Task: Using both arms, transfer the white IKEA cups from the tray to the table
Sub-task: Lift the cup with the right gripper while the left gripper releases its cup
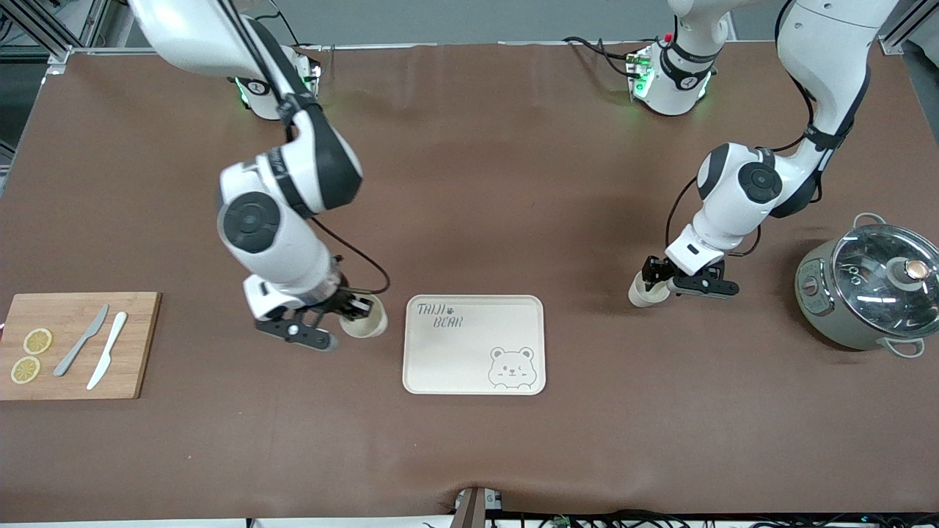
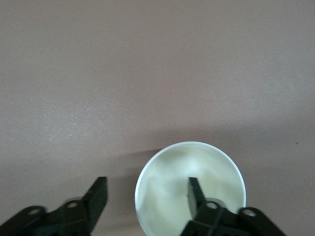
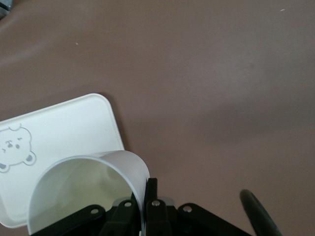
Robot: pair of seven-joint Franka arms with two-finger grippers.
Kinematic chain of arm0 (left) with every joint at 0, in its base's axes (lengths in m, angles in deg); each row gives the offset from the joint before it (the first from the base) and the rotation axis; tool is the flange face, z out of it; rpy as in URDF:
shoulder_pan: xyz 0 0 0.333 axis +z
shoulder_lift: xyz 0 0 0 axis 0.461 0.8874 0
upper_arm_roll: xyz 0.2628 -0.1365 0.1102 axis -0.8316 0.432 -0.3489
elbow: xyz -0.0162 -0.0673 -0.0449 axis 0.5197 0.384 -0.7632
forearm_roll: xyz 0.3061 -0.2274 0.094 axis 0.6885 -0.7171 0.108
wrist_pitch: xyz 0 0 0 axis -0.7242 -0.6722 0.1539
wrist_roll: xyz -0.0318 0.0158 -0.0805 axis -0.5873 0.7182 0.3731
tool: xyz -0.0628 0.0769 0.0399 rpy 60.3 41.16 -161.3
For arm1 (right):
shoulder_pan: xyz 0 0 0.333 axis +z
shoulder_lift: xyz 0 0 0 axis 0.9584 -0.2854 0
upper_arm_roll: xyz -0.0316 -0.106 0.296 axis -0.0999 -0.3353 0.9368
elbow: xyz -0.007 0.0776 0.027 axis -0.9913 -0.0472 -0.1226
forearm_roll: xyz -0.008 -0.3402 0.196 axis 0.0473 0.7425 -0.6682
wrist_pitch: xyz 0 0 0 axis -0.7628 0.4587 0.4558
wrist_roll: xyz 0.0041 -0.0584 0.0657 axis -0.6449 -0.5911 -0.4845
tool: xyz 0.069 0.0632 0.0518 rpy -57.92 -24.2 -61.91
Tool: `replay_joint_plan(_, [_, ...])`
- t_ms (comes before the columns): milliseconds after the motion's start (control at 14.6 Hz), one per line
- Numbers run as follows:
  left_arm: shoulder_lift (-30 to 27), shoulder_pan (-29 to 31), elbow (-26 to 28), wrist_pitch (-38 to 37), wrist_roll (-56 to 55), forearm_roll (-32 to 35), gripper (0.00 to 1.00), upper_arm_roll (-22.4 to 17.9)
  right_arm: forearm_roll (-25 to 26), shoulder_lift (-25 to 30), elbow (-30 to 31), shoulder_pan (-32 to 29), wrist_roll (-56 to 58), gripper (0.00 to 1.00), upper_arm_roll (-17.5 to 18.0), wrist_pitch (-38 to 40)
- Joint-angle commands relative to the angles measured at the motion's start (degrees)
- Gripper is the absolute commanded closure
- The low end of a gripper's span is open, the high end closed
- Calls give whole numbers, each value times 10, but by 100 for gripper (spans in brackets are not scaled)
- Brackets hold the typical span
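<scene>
Front view: two Franka arms reach over a brown table (image 1: 469,455). The right gripper (image 1: 345,312) pinches the wall of one white cup (image 1: 364,320), held tilted well above the table beside the bear tray (image 1: 474,345), at the tray's edge toward the right arm's end. In the right wrist view the fingers (image 3: 150,194) are closed tight on the rim of this cup (image 3: 86,189), one inside and one outside, with the tray (image 3: 59,132) close by. The left gripper (image 1: 664,282) is at the second white cup (image 1: 645,291), which stands on the table between the tray and the grey-green pot (image 1: 866,290). In the left wrist view its fingers (image 2: 98,194) are spread wide: one is inside the cup (image 2: 189,189), the other outside, clear of the wall, so nothing is gripped. A wooden cutting board (image 1: 77,345) with two knives (image 1: 95,348) and lemon slices (image 1: 31,354) lies toward the right arm's end.
</scene>
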Motion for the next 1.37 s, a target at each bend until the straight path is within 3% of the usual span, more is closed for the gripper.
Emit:
replay_joint_plan(0, [-12, 8, 1, 0, -4, 8, 0, -5, -11, 72, 82, -41, 76, 100, 9, 3])
replay_joint_plan(479, [-87, 2, -4, -125, -31, -12, 0, 2, -11, 119, 128, -162, 309, 100, 9, 41])
replay_joint_plan(616, [-120, -1, -28, -205, -30, -42, 0, 14, -12, 117, 130, -197, 378, 100, 9, 41])
replay_joint_plan(753, [-139, -2, -84, -310, -30, -61, 0, 24, -32, 116, 140, -221, 430, 100, 8, 36])
replay_joint_plan(1027, [-116, -3, -280, -538, -22, -70, 0, 34, -38, 99, 143, -258, 519, 100, 8, 6])
replay_joint_plan(1301, [-110, 0, -346, -555, -28, -72, 0, 33, -40, 78, 214, -267, 554, 100, 8, -116])
